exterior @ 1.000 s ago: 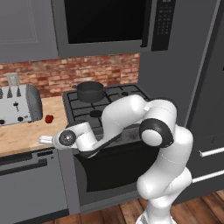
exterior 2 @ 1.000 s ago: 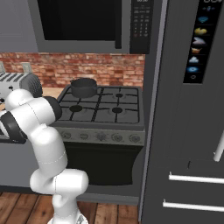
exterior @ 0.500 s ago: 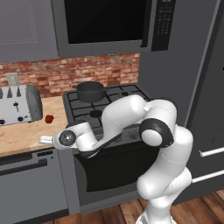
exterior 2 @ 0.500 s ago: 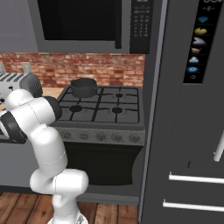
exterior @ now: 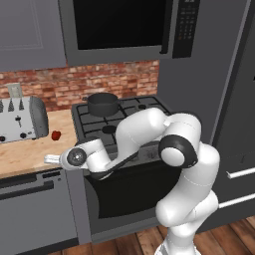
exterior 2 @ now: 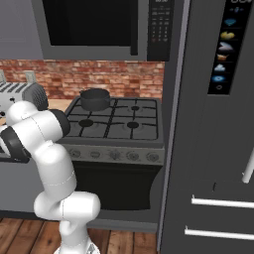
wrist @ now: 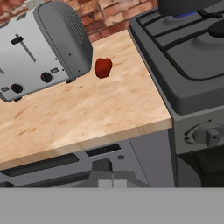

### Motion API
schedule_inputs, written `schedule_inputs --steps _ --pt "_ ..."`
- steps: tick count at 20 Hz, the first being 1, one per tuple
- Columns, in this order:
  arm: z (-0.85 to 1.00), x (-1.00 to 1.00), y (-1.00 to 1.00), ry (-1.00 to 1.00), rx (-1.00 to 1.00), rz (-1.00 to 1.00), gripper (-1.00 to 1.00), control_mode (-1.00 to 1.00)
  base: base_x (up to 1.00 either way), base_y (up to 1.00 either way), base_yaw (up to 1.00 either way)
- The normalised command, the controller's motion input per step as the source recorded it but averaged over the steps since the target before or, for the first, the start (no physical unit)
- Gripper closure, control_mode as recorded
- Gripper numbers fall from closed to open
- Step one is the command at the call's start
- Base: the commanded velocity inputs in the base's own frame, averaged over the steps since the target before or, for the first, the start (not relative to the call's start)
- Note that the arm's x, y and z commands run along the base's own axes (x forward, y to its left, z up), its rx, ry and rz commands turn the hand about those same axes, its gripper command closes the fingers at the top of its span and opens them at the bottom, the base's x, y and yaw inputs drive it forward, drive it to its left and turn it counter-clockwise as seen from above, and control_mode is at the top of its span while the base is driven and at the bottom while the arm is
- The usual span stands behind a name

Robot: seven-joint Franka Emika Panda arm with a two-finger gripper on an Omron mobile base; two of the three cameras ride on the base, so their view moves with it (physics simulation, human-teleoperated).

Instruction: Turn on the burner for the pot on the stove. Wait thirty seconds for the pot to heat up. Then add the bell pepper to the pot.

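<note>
The dark grey pot (exterior: 103, 103) (exterior 2: 95, 98) stands on the back left burner of the stove (exterior: 130, 110) (exterior 2: 144, 130). In the hand view the pot's base (wrist: 188, 6) shows at the top right with a blue glow under it. The red bell pepper (exterior: 56, 135) (wrist: 103, 68) lies on the wooden counter beside the toaster. My gripper (exterior: 48, 159) (wrist: 106, 169) hovers low at the counter's front edge, left of the stove and in front of the pepper. Its fingertips are shut with nothing between them.
A silver toaster (exterior: 21, 119) (wrist: 41, 43) stands on the wooden counter (wrist: 87, 113) against the brick wall. A stove knob (wrist: 209, 134) sits at the stove's front left. A black microwave (exterior: 119, 25) hangs above the stove. A tall dark fridge (exterior 2: 218, 149) stands to the right.
</note>
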Motion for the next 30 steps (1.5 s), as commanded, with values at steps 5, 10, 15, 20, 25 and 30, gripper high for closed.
schedule_inputs --steps 5,10,15,20,25,30 --pt "0.0 0.0 0.0 0.0 0.0 0.0 1.0 -1.0 0.0 0.0 0.0" --pt "0.0 0.0 0.0 0.0 0.0 0.0 1.0 -1.0 0.0 0.0 0.0" --pt "0.0 0.0 0.0 0.0 0.0 0.0 1.0 -1.0 0.0 0.0 0.0" --pt "0.0 0.0 0.0 0.0 0.0 0.0 1.0 -1.0 0.0 0.0 0.0" --pt "0.0 0.0 0.0 0.0 0.0 0.0 1.0 -1.0 0.0 0.0 0.0" --pt "0.0 0.0 0.0 0.0 0.0 0.0 1.0 -1.0 0.0 0.0 0.0"
